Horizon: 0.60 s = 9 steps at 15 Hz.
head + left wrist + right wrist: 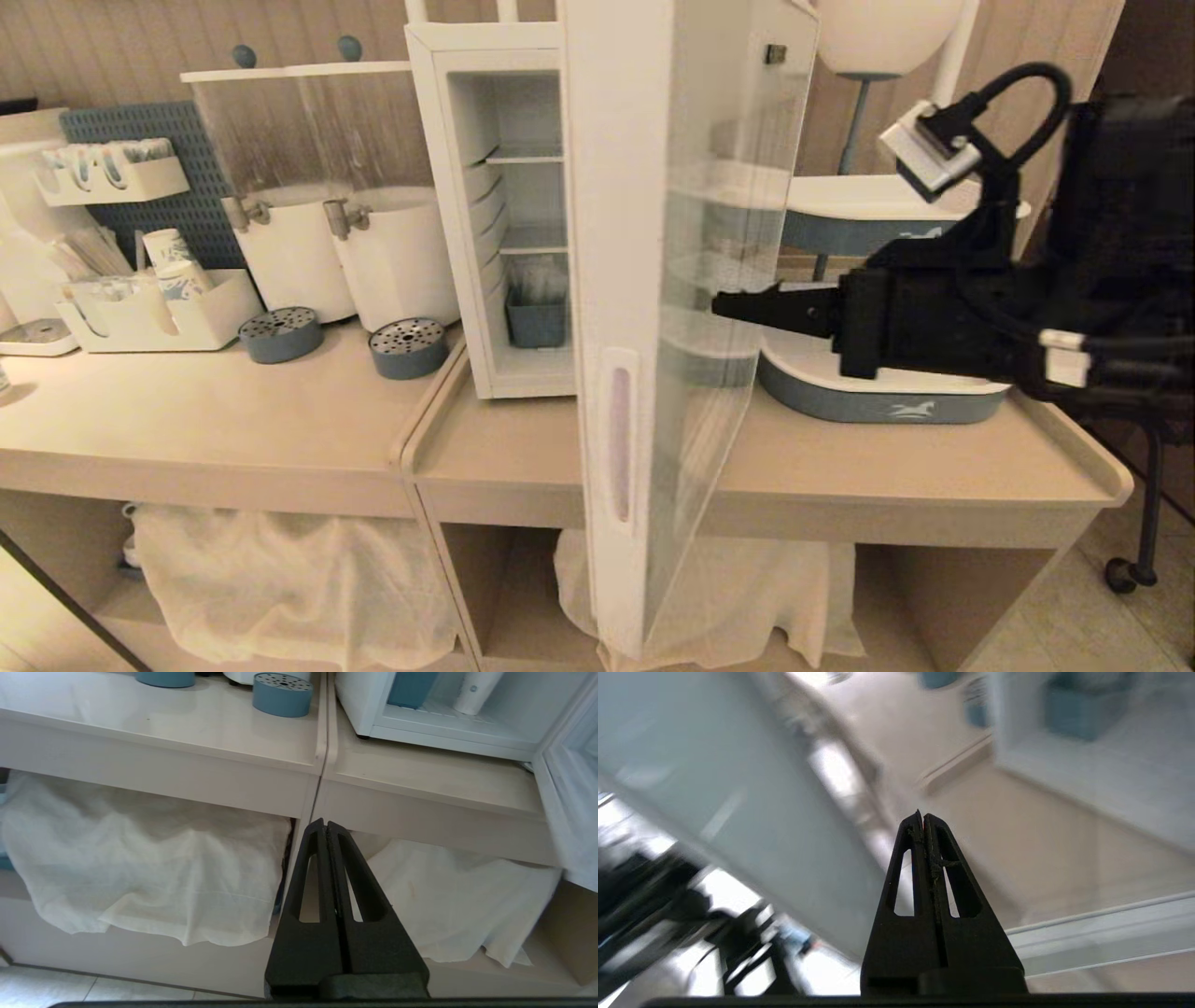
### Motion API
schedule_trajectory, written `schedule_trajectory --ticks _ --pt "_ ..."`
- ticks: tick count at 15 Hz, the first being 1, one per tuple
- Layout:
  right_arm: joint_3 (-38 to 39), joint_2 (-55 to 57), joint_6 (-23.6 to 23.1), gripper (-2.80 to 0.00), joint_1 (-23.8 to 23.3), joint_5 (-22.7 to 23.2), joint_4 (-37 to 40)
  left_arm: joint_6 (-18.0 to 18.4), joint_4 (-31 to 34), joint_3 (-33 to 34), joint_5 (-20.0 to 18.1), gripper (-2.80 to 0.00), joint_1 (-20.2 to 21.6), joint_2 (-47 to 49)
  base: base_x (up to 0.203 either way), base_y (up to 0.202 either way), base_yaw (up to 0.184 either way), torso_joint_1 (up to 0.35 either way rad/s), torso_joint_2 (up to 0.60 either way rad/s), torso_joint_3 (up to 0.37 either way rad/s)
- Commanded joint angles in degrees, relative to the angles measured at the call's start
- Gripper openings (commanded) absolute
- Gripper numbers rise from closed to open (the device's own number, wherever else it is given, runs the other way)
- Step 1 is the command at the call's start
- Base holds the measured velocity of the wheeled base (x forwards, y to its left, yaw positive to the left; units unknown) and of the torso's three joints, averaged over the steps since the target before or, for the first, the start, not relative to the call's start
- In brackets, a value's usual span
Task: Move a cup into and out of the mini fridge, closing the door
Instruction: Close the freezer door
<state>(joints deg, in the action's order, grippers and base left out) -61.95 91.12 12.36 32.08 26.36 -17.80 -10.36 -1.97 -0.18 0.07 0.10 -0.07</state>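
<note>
The white mini fridge stands on the counter with its door swung wide open toward me; the glass pane fills most of the door. In the left wrist view a white cup stands on the fridge floor beside a blue bin; the door frame hides the cup in the head view. My right gripper is shut and empty. It reaches in level from the right, its tip at the door's glass. The right wrist view shows the shut right gripper against blurred glass. My left gripper is shut and parked low before the counter front.
Two white dispensers and two blue drip trays stand left of the fridge. An organiser tray further left holds printed cups. A white and blue tiered stand sits to the right. White cloth hangs under the counter.
</note>
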Motion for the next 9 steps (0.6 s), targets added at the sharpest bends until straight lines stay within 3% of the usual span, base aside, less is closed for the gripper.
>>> schedule_trajectory --ticks 1,6,9 --pt "-4.25 8.95 0.07 -2.8 0.96 -3.93 -2.0 -0.1 -0.05 0.01 0.01 -2.8 -0.01 -0.01 0.0 0.0 0.0 0.0 0.0 0.0" --pt "-23.31 26.94 -0.71 -2.8 1.57 -19.63 -5.35 -0.18 -0.05 0.01 -0.07 -2.8 -0.01 -0.01 0.0 0.0 0.0 0.0 0.0 0.0" --pt "-33.14 36.26 -4.27 -2.8 1.76 -30.94 -3.87 -0.18 -0.05 0.01 0.01 -2.8 -0.01 -0.01 0.0 0.0 0.0 0.0 0.0 0.0"
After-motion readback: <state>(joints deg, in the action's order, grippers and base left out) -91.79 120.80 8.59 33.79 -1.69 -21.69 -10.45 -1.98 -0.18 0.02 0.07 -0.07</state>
